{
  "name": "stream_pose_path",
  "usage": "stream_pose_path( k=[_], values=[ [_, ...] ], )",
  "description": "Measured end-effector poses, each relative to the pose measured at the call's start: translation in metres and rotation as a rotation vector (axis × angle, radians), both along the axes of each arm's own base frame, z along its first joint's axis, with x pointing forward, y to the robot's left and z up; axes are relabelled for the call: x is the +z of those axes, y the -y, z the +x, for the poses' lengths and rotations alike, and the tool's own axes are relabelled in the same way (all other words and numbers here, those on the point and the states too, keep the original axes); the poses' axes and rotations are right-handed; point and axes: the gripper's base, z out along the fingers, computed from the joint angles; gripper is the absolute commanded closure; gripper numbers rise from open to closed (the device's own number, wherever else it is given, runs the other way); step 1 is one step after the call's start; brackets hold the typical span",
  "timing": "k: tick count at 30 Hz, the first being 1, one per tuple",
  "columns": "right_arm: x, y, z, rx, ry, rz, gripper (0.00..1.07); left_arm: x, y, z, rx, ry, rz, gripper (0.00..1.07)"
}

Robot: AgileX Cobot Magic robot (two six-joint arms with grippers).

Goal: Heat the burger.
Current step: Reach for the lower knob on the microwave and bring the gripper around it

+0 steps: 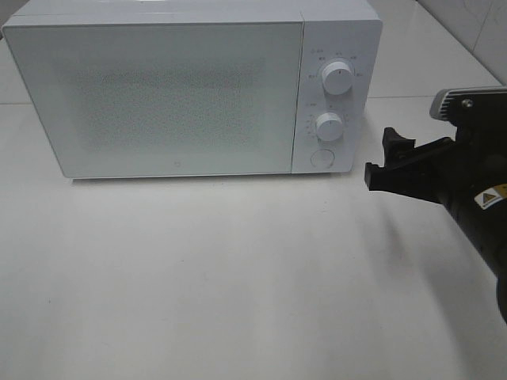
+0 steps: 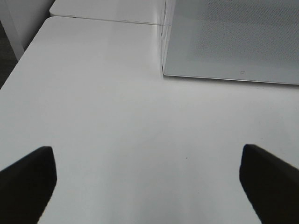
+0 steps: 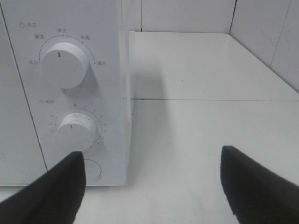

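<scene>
- Two grippers show here, and both stand with their fingers well apart, nothing between them.
- The left gripper [image 2: 149, 186] appears only in its own wrist view (the high camera does not catch it). Its dark fingers [image 2: 28, 184] hang over the bare white table [image 2: 103, 107], in front of the microwave's door corner.
- The right gripper [image 1: 386, 158] hovers off the right side of the microwave [image 1: 158, 95], level with the control panel and apart from it. We see tabletop and the panel's bottom corner in the gap between its fingers [image 3: 252, 186] in the right wrist view.
- The microwave is white and sits on the table, its door [image 1: 158, 99] shut. The door's window is frosted with fine dots, and we cannot see through it.
- On the panel right of the door, we count an upper knob [image 1: 337, 78], a lower knob [image 1: 329, 126] and a round button [image 1: 321, 157] below them.
- The burger shows in none of the three views, so we cannot tell where it is (the shut, clouded door gives nothing away).
- A tiled wall [image 1: 467, 32] stands behind the table on the right.
</scene>
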Motion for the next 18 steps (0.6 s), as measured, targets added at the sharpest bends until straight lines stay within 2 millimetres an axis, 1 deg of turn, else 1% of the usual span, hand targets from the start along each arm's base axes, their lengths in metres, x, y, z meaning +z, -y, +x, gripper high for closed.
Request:
stream_pose_path(
  k=[1,2,3,5,6,8,9,11,12,14,18],
  values=[
    [0.0,0.0,0.0,0.0,0.0,0.0,0.31,0.0,0.0,0.0,0.0,0.0,0.0,0.07],
    [-0.002,-0.008,0.004,0.007,0.0,0.002,0.31,0.0,0.0,0.0,0.0,0.0,0.0,0.07],
    [-0.002,-0.008,0.004,0.007,0.0,0.002,0.31,0.0,0.0,0.0,0.0,0.0,0.0,0.07],
    [-0.003,-0.02,0.011,0.025,0.004,0.005,0.31,0.0,0.0,0.0,0.0,0.0,0.0,0.07],
    [-0.003,-0.02,0.011,0.025,0.004,0.005,0.31,0.0,0.0,0.0,0.0,0.0,0.0,0.07],
    [-0.005,-0.03,0.018,0.035,0.007,0.009,0.31,0.0,0.0,0.0,0.0,0.0,0.0,0.07],
    [-0.005,-0.03,0.018,0.035,0.007,0.009,0.31,0.0,0.0,0.0,0.0,0.0,0.0,0.07],
    [-0.007,-0.037,0.026,0.036,0.01,0.011,0.31,0.0,0.0,0.0,0.0,0.0,0.0,0.07],
    [-0.007,-0.037,0.026,0.036,0.01,0.011,0.31,0.0,0.0,0.0,0.0,0.0,0.0,0.07],
    [-0.01,-0.043,0.033,0.035,0.01,0.012,0.31,0.0,0.0,0.0,0.0,0.0,0.0,0.07],
    [-0.014,-0.048,0.039,0.034,0.008,0.012,0.31,0.0,0.0,0.0,0.0,0.0,0.0,0.07]
  ],
)
